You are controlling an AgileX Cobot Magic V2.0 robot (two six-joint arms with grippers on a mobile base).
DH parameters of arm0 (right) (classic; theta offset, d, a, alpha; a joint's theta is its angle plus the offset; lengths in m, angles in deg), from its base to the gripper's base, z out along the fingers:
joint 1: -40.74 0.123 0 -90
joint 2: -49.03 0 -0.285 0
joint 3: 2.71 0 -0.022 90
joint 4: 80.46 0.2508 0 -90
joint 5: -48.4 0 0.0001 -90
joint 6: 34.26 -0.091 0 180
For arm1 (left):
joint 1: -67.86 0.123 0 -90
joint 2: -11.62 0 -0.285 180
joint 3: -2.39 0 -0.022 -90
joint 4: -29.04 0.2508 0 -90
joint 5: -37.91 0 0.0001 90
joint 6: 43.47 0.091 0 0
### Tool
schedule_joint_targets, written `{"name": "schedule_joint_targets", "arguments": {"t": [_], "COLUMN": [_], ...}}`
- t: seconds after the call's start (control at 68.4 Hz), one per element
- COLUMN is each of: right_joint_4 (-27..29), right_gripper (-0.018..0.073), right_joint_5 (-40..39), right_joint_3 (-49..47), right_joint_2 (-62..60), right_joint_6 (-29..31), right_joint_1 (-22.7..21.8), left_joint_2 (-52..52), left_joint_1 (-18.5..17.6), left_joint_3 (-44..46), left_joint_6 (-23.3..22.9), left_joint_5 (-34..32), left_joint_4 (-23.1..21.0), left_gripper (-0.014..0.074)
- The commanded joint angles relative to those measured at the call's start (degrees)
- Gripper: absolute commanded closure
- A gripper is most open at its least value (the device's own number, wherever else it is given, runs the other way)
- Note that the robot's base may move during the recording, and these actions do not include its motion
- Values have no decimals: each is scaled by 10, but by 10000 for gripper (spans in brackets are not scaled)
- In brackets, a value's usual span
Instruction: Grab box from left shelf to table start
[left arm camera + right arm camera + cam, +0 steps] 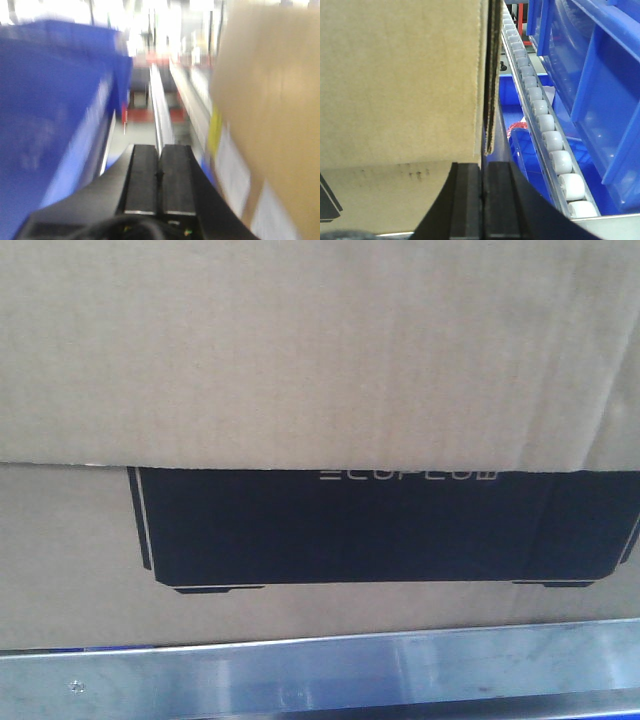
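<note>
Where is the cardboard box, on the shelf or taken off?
On it, apparently: the box sits right behind the left shelf, whose silver front edge runs below it.

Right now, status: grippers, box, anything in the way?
Left gripper shut, empty. Right gripper shut, empty, just below a flap edge. Box on left shelf, not gripped. Roller track and blue bins close on right side.

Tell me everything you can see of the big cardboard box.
The box is large, brown corrugated cardboard, filling the front view. An outer flap overlaps its face, hiding the top of a black device silhouette with pale ECOFLOW lettering. It sits level just behind the shelf's scuffed silver rail. The right wrist view shows its side and the flap's raw edge, beside a roller track. The blurred left wrist view shows pale labels on it.
</note>
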Motion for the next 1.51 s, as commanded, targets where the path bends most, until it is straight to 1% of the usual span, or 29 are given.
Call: {"name": "schedule_joint_targets", "arguments": {"t": [0.0, 0.146, 0.234, 0.278, 0.322, 0.365, 0.409, 0.482, 0.526, 0.555, 0.643, 0.702, 0.789, 0.848, 0.892, 0.965, 1.125, 1.257, 1.345, 1.491], "right_joint_4": [-3, -3, -3, -3, -3, -3, -3, -3, -3, -3, -3, -3, -3, -3, -3, -3, -3, -3, -3, -3], "right_gripper": [501, 501, 501, 501, 501, 501, 501, 501, 501, 501, 501, 501, 501, 501, 501, 501, 501, 501, 501, 501], "right_joint_5": [-53, -51, -50, -50, -50, -50, -50, -50, -50, -50, -50, -50, -50, -50, -50, -52, -56, -56, -56, -58], "right_joint_3": [2, 2, 2, 2, 2, 2, 2, 2, 2, 2, 2, 2, 2, 2, 2, 2, 2, 2, 2, 2], "right_joint_2": [-5, -5, -5, -5, -5, -5, -5, -5, -5, -5, -5, -5, -5, -5, -5, -5, -5, -5, -5, -5], "right_joint_6": [4, 4, 4, 4, 4, 4, 4, 4, 4, 4, 4, 4, 4, 4, 4, 4, 4, 4, 4, 4], "right_joint_1": [-1, -1, -1, -1, -1, -1, -1, -1, -1, -1, -1, -1, -1, -1, -1, -1, -1, -1, -1, -1], "left_joint_2": [-5, 17, 47, 67, 85, 102, 122, 149, 169, 180, 218, 246, 298, 327, 350, 385, 460, 516, 549, 601], "left_joint_1": [2, 2, 2, 2, 2, 2, 2, 2, 2, 2, 2, 2, 2, 0, -6, -26, -87, -122, -135, -137], "left_joint_3": [40, 150, 223, 250, 275, 300, 320, 343, 356, 365, 406, 438, 497, 531, 551, 584, 632, 652, 661, 683], "left_joint_6": [-7, -7, -7, -7, -7, -7, -7, -6, -6, -6, -6, -6, -6, -4, -1, -1, -1, -1, -1, -1], "left_joint_5": [-67, 42, 82, 108, 130, 160, 183, 203, 211, 220, 264, 304, 377, 403, 417, 433, 476, 495, 493, 495], "left_joint_4": [-11, -5, -5, -5, -5, -5, -5, -5, -5, -5, -5, -14, -49, -77, -88, -102, -99, -99, -94, -84], "left_gripper": [687, 686, 683, 661, 613, 545, 426, 281, 231, 216, 218, 218, 218, 218, 218, 218, 238, 239, 239, 239]}}
